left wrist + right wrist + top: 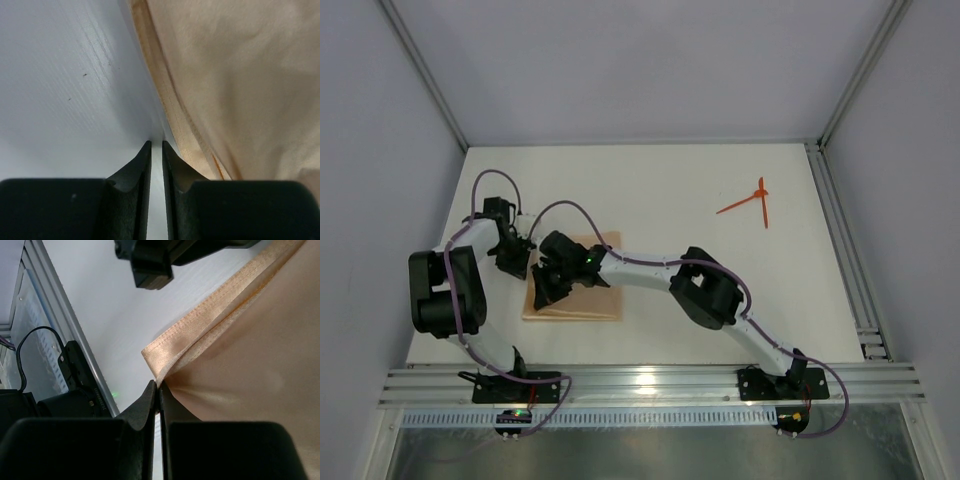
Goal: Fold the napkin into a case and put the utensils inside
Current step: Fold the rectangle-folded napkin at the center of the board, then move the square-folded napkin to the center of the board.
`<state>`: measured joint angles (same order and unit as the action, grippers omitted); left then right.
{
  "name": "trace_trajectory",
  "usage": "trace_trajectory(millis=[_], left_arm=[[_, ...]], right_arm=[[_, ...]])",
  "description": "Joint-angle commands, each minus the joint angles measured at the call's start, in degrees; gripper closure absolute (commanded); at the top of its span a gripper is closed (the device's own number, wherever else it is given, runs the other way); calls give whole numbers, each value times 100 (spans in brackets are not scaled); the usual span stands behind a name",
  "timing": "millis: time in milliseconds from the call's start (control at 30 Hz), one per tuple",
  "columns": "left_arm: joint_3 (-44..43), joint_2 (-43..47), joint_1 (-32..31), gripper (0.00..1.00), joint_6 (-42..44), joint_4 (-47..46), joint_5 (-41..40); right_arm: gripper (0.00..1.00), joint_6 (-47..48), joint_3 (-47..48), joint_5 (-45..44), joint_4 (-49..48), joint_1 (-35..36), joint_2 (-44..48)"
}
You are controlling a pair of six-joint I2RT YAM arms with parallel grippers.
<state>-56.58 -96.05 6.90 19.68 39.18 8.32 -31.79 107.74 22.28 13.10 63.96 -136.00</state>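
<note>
Peach-orange cloth, the napkin (240,75), fills the right side of the left wrist view. It lies on the white table (65,75). The left gripper (156,144) is low over the table, just beside the napkin's edge. Its two black fingers stand a little bit apart. The white table shows through the thin gap, and nothing is between them.

In the right wrist view, the right gripper (159,385) is closed tight. It pinches a corner of the napkin, where the stitched hem is doubled over. The rest of the cloth spreads out to the right. A silver rail (56,305) runs along the left side. A black arm base (80,380) with a tiny green light sits next to it.

In the top view, the napkin sits on the left part of the table, toward the near side. Both grippers are at its left side and hide some of it. The utensils (750,203), two thin orange-red sticks, lie crossed on the far right part of the table. They are well apart from the napkin and outside it.
</note>
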Motion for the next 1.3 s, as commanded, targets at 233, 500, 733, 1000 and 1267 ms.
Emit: trace_trajectory(millis=[233,500,733,1000,1267], left_arm=[[50,-230,-13,90,-26,248,733],[50,-195,-4,91,-17,205,619],[50,51,206,90,71,178,285],[-134,463,382,78,194,485,144],[-389,1184,453,63,247,1249,152]], right_arm=[[97,-266,221,311,-492,81,-58],[86,-679,274,347,-607,72,-277],[59,-557,352,365,-625,72,-234],[46,295,388,277,-432,143,363],[45,481,-1306,-364,-431,-269,2188]])
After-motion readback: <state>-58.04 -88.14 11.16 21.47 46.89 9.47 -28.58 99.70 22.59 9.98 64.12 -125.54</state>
